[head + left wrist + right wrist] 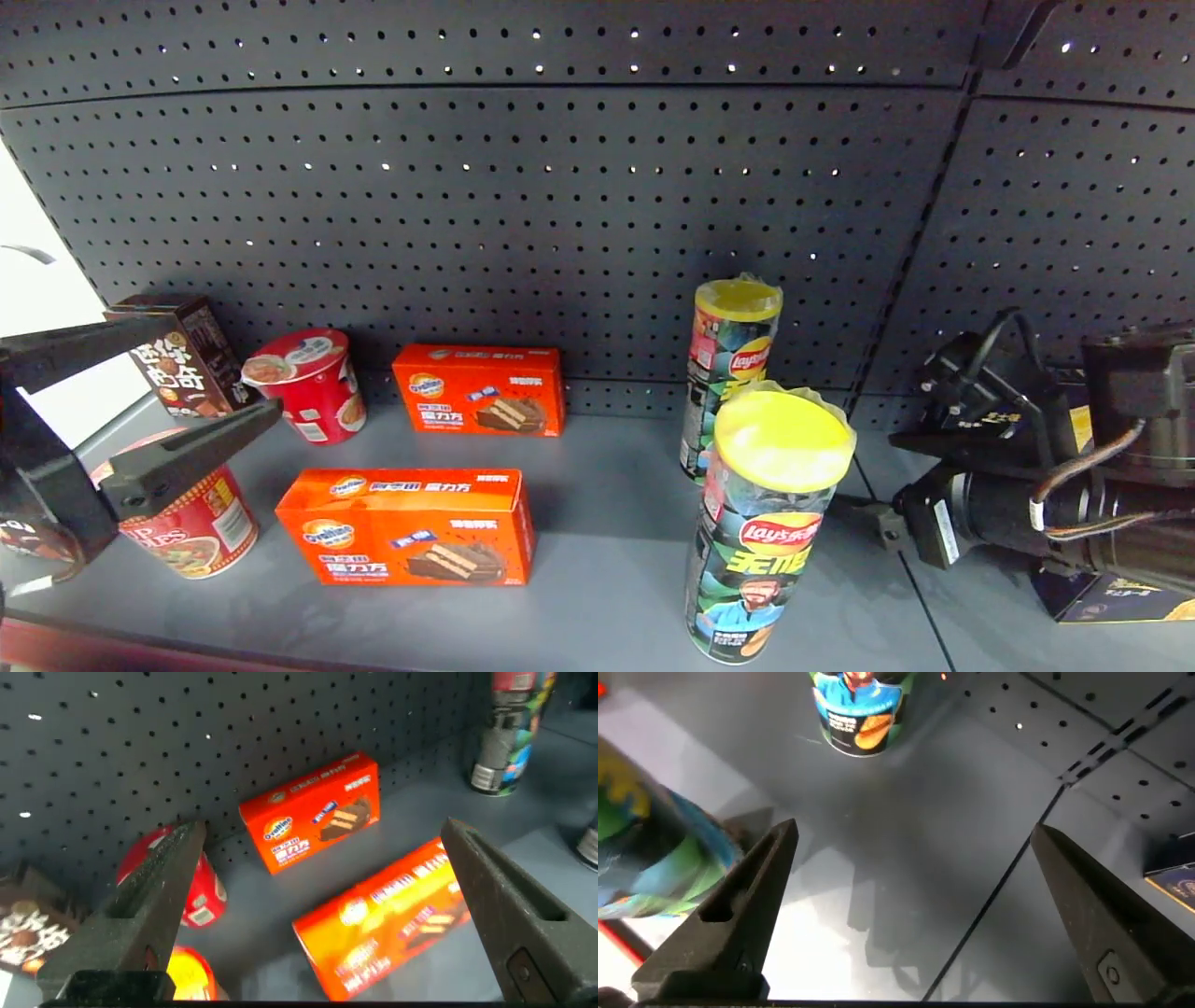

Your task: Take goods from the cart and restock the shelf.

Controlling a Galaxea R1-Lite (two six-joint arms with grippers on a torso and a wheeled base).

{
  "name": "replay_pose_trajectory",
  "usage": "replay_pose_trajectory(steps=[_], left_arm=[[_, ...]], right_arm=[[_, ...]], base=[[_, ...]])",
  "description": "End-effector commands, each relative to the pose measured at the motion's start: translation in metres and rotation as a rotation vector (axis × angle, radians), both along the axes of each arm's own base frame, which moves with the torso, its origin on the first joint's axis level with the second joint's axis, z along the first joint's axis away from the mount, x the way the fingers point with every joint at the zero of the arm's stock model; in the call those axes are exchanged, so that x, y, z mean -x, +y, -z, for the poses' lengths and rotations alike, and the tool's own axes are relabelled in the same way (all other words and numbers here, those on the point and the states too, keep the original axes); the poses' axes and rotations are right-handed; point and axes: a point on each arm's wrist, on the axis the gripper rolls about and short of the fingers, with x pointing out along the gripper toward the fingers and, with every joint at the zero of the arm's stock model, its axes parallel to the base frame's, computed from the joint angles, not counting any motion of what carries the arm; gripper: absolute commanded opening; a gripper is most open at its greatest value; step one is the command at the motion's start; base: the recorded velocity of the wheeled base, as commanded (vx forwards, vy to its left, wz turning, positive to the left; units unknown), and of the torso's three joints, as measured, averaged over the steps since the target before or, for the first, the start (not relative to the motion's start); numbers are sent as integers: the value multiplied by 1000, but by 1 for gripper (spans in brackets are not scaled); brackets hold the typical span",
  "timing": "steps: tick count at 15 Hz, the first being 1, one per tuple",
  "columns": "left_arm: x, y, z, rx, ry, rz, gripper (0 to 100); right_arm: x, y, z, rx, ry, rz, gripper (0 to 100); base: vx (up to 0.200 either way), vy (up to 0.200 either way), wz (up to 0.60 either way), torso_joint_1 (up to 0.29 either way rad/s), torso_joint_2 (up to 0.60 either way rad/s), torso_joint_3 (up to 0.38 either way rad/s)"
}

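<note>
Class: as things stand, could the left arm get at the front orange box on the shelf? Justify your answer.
Probably yes. The left gripper hangs open just beside the front orange box, close to a noodle cup, and nothing stands between gripper and box.

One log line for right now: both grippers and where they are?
left gripper open, empty, near front noodle cup | right gripper open, empty, over shelf right of front chip can

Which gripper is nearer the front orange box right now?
Left. The left gripper hangs open over the front noodle cup, just left of the front orange box. The right gripper is open beyond the front chip can, farther to the box's right.
</note>
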Motion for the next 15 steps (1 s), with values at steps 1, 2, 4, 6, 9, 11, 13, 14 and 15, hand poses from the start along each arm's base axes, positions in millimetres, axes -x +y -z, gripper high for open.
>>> replay_pose_trajectory(steps=[1, 2, 4, 6, 9, 11, 13, 14, 15], left_arm=[[-23, 0, 6, -1, 50, 7, 100], [-23, -1, 7, -1, 54, 14, 100], [-22, -2, 9, 0, 63, 19, 100], [-22, -2, 11, 1, 69, 17, 100], [-20, -2, 17, 1, 89, 17, 100], [-20, -2, 17, 1, 89, 17, 100], [-20, -2, 17, 1, 89, 16, 100], [-20, -2, 18, 3, 91, 16, 100], [-20, -2, 18, 3, 91, 17, 100]], right_arm=[[-20, 1, 6, 19, 26, 38, 100], [-26, 0, 6, 22, 26, 55, 100], [-56, -1, 9, 32, 35, 119, 100], [-79, 2, 12, 44, 34, 161, 100], [-101, 9, 18, 45, 41, 169, 100], [-108, 13, 19, 45, 41, 170, 100], [-118, 18, 20, 40, 36, 166, 100], [-119, 19, 19, 39, 32, 166, 100], [-123, 22, 20, 37, 30, 162, 100]], base=[[0, 0, 0, 0, 0, 0], [0, 0, 0, 0, 0, 0], [0, 0, 0, 0, 0, 0], [0, 0, 0, 0, 0, 0], [0, 0, 0, 0, 0, 0], [0, 0, 0, 0, 0, 0], [0, 0, 0, 0, 0, 0], [0, 0, 0, 0, 0, 0], [0, 0, 0, 0, 0, 0]])
